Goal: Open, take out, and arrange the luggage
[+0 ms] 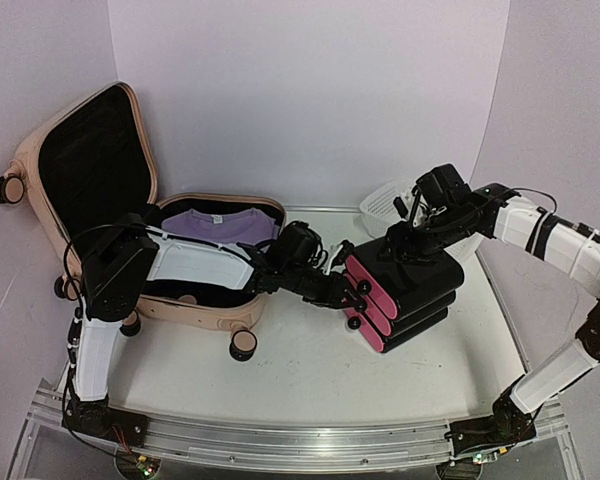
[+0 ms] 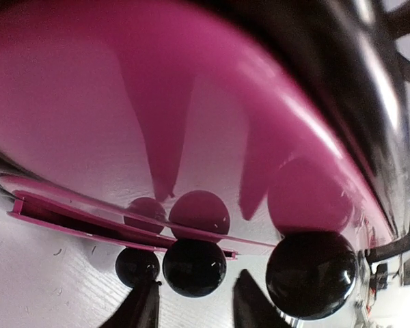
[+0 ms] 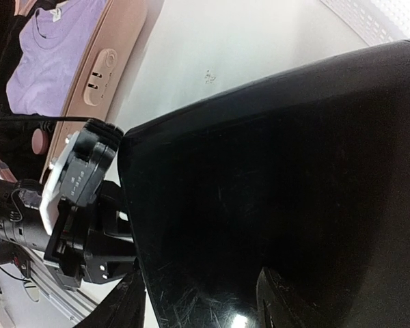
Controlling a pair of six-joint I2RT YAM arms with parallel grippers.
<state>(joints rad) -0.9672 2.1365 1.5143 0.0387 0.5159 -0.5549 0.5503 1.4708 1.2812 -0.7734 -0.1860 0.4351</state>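
looking on, the luggage (image 1: 195,308) lies open at far left, nearer the left arm. left gripper (image 1: 355,290), narrow, straddles a black knob (image 2: 195,268) on the pink-ended stack (image 1: 420,290). right gripper (image 1: 405,238) rests atop it. whether either grips, i cannot tell.

We see pale pink luggage (image 1: 208,312), black-lined; a lilac shirt (image 1: 225,225); black boxes (image 1: 420,290), magenta-ended, just ahead of our left gripper (image 1: 348,290).

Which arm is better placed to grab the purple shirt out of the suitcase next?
Left. The left arm's fingers sit at the black-and-pink box, just beside the open luggage holding the purple shirt. The right fingers are at the box's back edge, farther off.
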